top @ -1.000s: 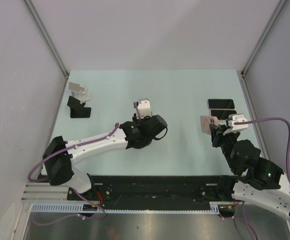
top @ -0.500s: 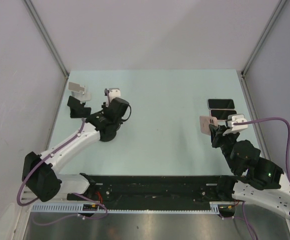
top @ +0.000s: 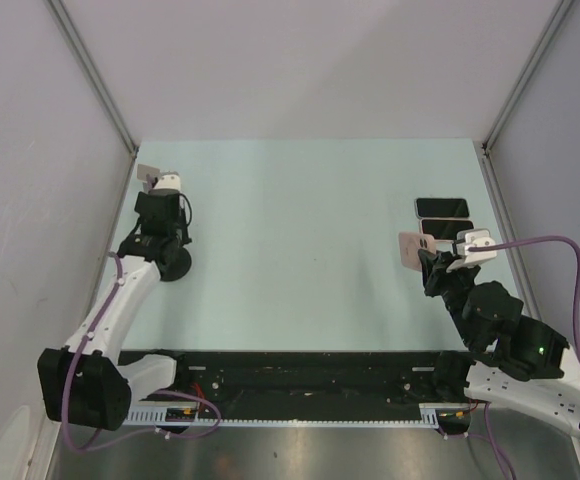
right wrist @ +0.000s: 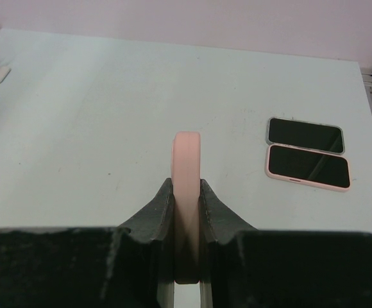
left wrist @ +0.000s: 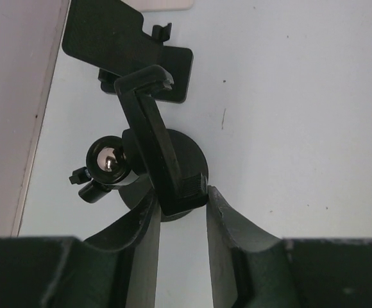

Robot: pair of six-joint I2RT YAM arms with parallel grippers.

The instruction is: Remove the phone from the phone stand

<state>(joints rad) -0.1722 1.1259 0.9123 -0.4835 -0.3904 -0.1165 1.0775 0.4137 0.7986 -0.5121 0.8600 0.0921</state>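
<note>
Judging from how things lie, the removal itself looks done: the phone [right wrist: 186,160], in a pale pink case, is off its mount and stands on edge in the right tool [right wrist: 186,186]. That tool's fingers are pressed tight against the phone's two faces. In the overhead view the phone sits at about 3 o'clock on the worktop [top: 310,220], held above the surface.

The phone stand [left wrist: 157,151] is well apart from it, at about 9 o'clock on the worktop. It is a black one with a round base and a shiny ball joint [left wrist: 108,160]. The left tool [left wrist: 181,196] has closed partway on the lower end of the stand's arm, one finger on each side. I cannot tell whether the base is resting on the surface.

What is left, I would say, is putting things down. The phone needs turning flat and lowering onto bare worktop, probably near the two that lie flat at 1 o'clock from it. These are a dark phone [right wrist: 305,135] and a pink-cased phone [right wrist: 308,167], just beside each other. The stand should be lowered until its base sits level before the fingers let go. It must also keep clear of the second black stand [left wrist: 125,51] and the white stand [top: 150,173] at 12 o'clock from it.

No brand, label or writing can be read anywhere; the screens are dark and the case edge is blank.
</note>
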